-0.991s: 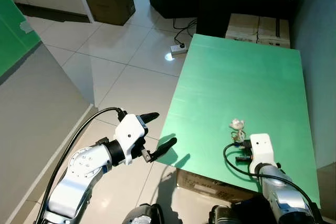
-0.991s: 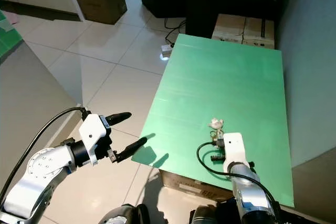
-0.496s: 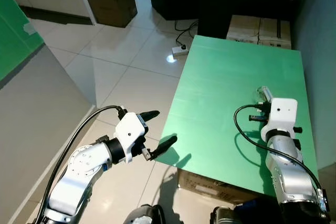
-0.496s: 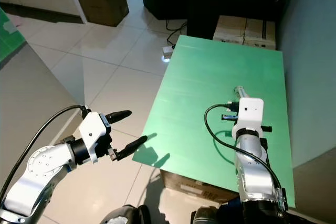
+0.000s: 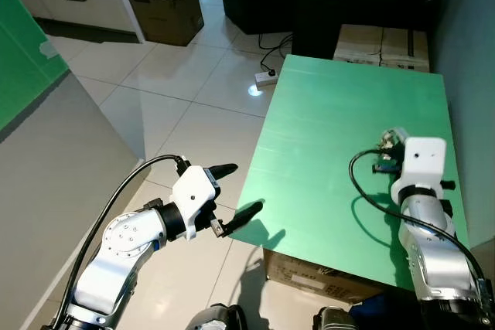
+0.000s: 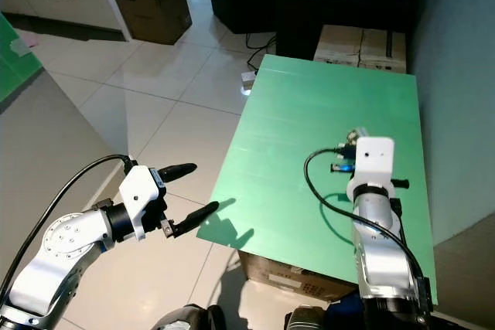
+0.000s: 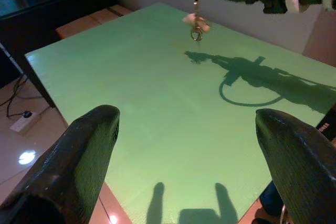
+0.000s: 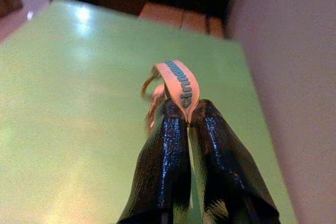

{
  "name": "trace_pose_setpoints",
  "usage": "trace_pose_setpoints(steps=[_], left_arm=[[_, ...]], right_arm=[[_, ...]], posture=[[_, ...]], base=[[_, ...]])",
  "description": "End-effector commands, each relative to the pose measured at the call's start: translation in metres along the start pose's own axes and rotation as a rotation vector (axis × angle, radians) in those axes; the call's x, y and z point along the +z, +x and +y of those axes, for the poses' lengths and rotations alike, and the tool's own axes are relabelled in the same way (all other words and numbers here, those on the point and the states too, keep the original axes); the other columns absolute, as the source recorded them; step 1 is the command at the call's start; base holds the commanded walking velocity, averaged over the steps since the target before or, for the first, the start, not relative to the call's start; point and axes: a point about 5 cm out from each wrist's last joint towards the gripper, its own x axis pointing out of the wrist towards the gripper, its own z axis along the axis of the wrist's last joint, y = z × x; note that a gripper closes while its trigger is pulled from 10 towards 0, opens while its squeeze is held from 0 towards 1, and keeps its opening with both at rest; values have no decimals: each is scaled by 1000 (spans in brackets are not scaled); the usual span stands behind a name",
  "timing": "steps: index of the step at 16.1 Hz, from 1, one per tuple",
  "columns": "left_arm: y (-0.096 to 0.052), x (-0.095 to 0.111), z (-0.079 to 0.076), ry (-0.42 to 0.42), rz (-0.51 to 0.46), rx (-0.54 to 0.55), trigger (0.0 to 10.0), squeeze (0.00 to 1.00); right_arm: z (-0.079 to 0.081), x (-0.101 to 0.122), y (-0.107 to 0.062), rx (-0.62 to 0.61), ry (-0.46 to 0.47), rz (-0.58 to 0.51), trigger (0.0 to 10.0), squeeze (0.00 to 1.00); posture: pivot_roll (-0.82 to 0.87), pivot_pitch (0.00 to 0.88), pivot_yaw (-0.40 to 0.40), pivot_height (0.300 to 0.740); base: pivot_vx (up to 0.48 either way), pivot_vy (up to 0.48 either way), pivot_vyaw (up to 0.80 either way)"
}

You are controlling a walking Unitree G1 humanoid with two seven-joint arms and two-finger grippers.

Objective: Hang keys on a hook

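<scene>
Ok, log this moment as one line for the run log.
right gripper: shut on keys, held above green table | left gripper: open, off table edge | hook: unseen

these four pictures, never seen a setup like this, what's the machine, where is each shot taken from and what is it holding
It is a humanoid robot with two silver arms, each ending in a gripper of two black fingers. The two wide pictures come from cameras in its head, looking down at a green table and a tiled floor. The other two come from cameras on its wrists, looking along the fingers. The right gripper is shut on the tan strap of a set of keys, which hang above the table. The left gripper is open and holds nothing, off the table's near corner. A cardboard box stands on the floor beyond.
</scene>
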Motion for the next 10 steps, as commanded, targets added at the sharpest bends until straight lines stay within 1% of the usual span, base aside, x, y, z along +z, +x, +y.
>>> trace_pose_setpoints(steps=[1,4,5,6,8,10], left_arm=[[-2,-4,0,5,23,-16,10000,0],[-2,-5,1,6,29,-36,10000,0],[-2,-5,2,7,31,-44,10000,0],[-2,-4,2,8,30,-49,10000,0],[-1,-3,1,7,27,-56,10000,0],[0,-1,0,2,24,-63,10000,0]], right_arm=[[6,-3,-6,65,-28,34,0,0],[7,2,-16,138,-137,45,0,0],[7,6,-21,167,-174,48,0,0],[3,12,-28,213,-217,54,0,0],[-3,17,-45,397,-354,106,0,0],[-6,17,-59,578,-448,194,0,0]], posture=[[-81,127,165,740],[-93,137,188,740],[-97,140,192,740],[-98,144,193,740],[-104,153,188,740],[-109,158,182,740]], base=[[0,0,0],[0,0,0],[0,0,0],[0,0,0],[0,0,0],[0,0,0]])
